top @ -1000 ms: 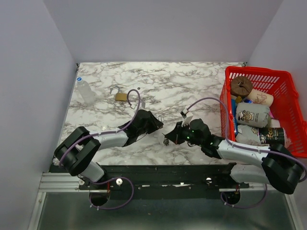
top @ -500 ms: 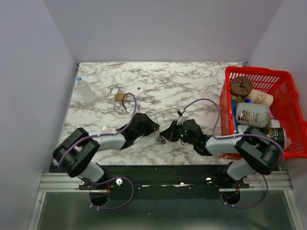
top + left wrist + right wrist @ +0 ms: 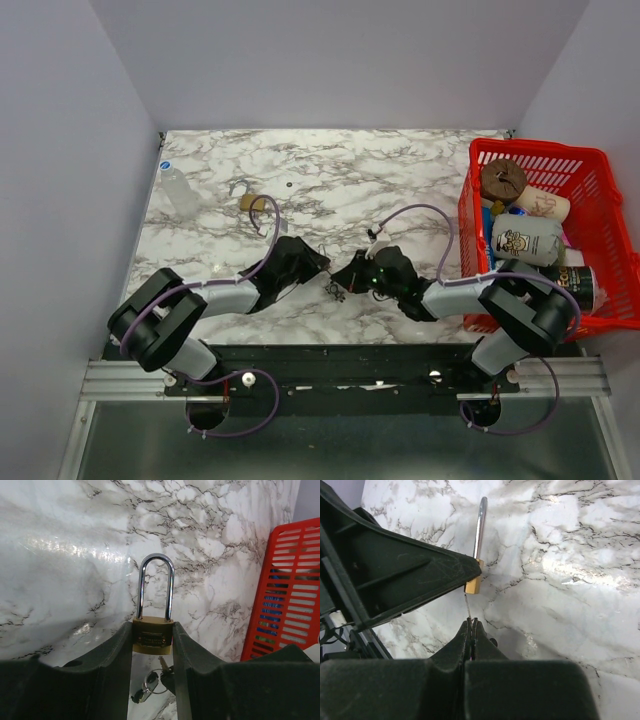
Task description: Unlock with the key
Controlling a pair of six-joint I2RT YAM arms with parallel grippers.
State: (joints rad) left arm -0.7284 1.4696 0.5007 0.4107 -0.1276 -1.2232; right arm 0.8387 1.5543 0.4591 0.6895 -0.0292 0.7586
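Brass padlock point(image 3: 152, 637) is clamped upright between the fingers of the left claw point(image 3: 152, 631), body gripped on both flanks, steel shackle point(image 3: 155, 582) pointing up and away from the wrist. It is held low over the marble table point(image 3: 60, 555), in the gap between the two arms. Both legs of the shackle enter the body in the left wrist view; the lock reads as closed.

The right claw point(image 3: 470, 624) is pinched together on the key point(image 3: 468, 605). From the right wrist view only a thin edge of the blade shows, running from the fingertips up to the underside of the padlock. A key ring point(image 3: 150, 682) with a spare key hangs below the body. Whether the blade is fully seated in the keyway cannot be told — the underside of the lock is hidden from every view.

Assessment of progress: lock secured, key gripped, key lined up with or entering the keyway. Outstanding, in my judgement: confirm full insertion, turn the key, release the shackle. No sign of a turn or a lifted shackle is visible.

Also noted: a red basket point(image 3: 600, 190) of assorted items at the table's right edge, well apart from the work
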